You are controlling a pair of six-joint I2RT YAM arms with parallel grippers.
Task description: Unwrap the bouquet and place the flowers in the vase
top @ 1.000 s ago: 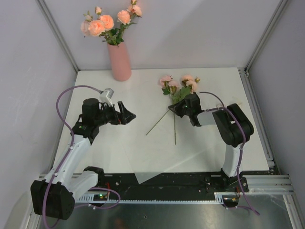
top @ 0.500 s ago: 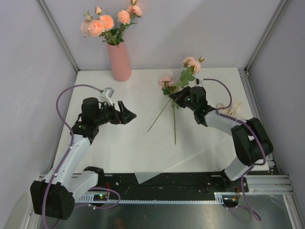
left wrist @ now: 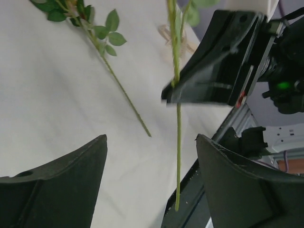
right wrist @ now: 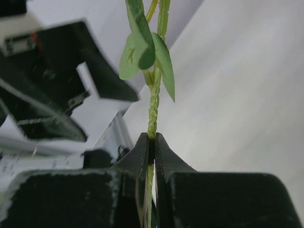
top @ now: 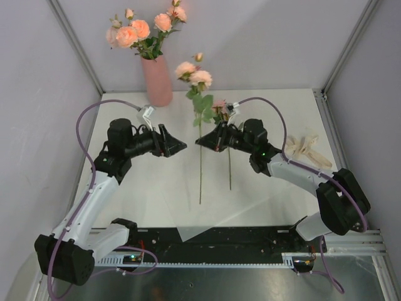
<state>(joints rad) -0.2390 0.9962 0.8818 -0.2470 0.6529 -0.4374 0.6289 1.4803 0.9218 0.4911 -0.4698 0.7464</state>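
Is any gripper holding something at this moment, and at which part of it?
The right gripper is shut on one flower, pinching its thin green stem just below the leaves. The left gripper is open and holds nothing.

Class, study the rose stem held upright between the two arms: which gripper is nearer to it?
Right. The right gripper is shut on the rose stem, its fingers pinching it. The left gripper is open just to the stem's left, facing it but not touching it.

Held flower [right wrist: 152,116] blooms cut off above both wrist views, lying flower [top: 229,172] partly behind right pincer [top: 200,143]
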